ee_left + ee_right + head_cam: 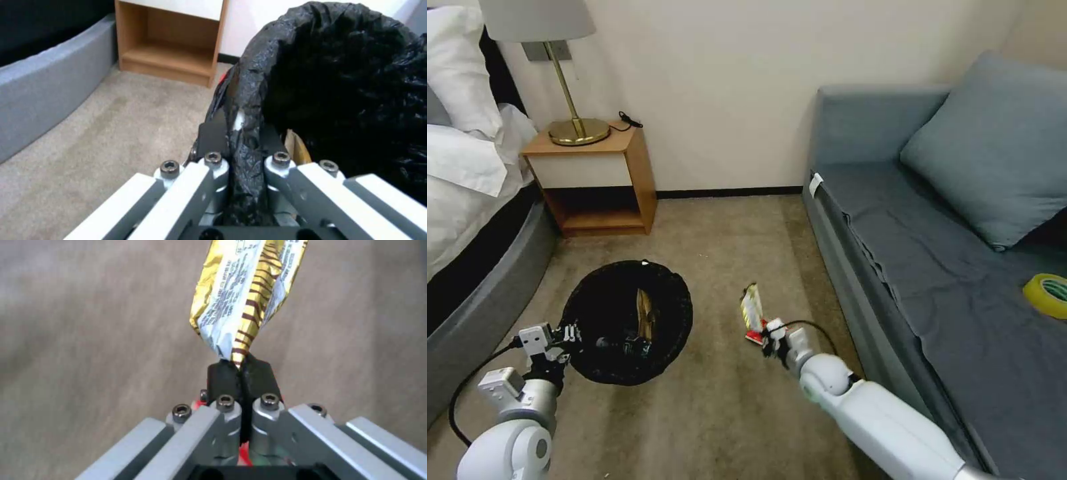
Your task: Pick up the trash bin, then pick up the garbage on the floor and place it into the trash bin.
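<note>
L pincer [242, 140] pinching trash bin [626, 321] rim to keep mouth up w/ liner open; R pincer [241, 368] clamped on gold wrapper [242, 296], clear of floor [720, 413] for drop-in.

I am seeing one trash bin [626, 322], one gold wrapper [242, 296], one red packet [756, 332], one tape roll [1047, 294], and my two grippers: left gripper [242, 133], right gripper [241, 368].

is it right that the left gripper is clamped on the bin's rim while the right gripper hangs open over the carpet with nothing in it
Not quite. The left gripper is indeed clamped on the trash bin rim, but the right gripper is not open or empty: the right wrist view shows it shut on the end of a gold wrapper, held above the carpet.
</note>
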`<state>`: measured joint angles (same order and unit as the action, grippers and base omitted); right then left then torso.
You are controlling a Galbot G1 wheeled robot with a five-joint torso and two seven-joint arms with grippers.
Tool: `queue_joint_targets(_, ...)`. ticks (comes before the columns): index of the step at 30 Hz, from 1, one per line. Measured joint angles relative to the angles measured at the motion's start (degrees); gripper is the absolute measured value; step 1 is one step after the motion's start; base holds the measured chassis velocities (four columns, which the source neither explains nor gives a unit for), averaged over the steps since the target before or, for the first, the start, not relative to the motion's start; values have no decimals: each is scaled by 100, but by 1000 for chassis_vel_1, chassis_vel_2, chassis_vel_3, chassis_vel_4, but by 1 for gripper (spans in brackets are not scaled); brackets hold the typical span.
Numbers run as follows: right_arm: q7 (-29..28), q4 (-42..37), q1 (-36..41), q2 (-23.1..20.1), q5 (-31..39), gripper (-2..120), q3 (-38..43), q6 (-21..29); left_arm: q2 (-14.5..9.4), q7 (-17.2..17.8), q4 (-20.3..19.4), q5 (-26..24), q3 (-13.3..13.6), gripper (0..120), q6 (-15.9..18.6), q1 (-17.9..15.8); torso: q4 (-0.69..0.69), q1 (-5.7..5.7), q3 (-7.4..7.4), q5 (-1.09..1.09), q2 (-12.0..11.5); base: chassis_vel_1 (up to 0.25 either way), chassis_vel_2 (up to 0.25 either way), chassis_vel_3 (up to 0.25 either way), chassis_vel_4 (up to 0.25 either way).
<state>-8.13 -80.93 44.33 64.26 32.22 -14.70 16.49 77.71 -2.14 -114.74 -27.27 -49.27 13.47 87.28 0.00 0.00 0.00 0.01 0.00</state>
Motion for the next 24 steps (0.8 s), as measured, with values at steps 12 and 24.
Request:
queue_joint_targets(12,-14,-2025,-276,-948,602,0,73,100,52,52,411,191,436,4,172,-521,-1,0,0,-1,0,0,0,0,0)
queue_joint_targets(24,40,-3366,-523,-1273,826,0,-680,127,87,21,546,186,784,4,335,-759,-1,0,0,-1,0,0,0,0,0)
